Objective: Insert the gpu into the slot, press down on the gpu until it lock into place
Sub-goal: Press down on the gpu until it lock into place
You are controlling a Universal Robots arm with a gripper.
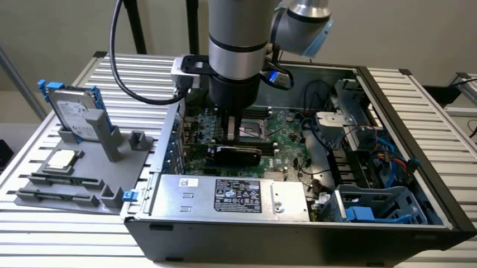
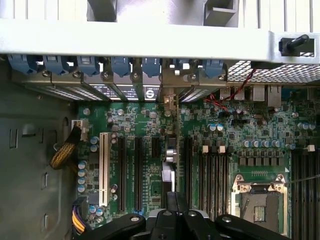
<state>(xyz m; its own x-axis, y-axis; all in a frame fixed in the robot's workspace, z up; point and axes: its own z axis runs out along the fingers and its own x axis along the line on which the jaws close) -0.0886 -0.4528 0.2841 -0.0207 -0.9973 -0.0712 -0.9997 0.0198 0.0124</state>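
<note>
**Pressing over the gpu: fingers shut above its top edge**

The gripper (image 1: 237,135) is seen straight above the gpu (image 1: 234,154). Its fingers are drawn together with nothing clamped between them. The tips are at the card's top edge, but contact cannot be confirmed.

The gpu is stood on edge near the middle of the board (image 1: 292,125). It lies between the power supply (image 1: 231,195), at the case's (image 1: 298,243) near wall, and the socket (image 1: 249,129). In the wrist view it is caught edge-on, a thin line running from the fingers toward the bracket row (image 2: 125,67) at the rear wall. Whether it is fully seated cannot be told.

The card is judged light, thin and stiff. Its glossy shroud is likely slippery under flat pads, and its board fragile if bent or twisted. The top edge, over the connector, is judged the place to be taken or pushed, not the shroud face. Load is best kept straight down, since a tall narrow card can be tipped by any sideways push.

Room is tight. Empty black slots (image 2: 121,172) are packed just beside it, the memory slots (image 2: 212,175) are near, and the power supply is close. Open room is found above. The cables (image 1: 387,153) at the exterior view's right are well apart.
</note>
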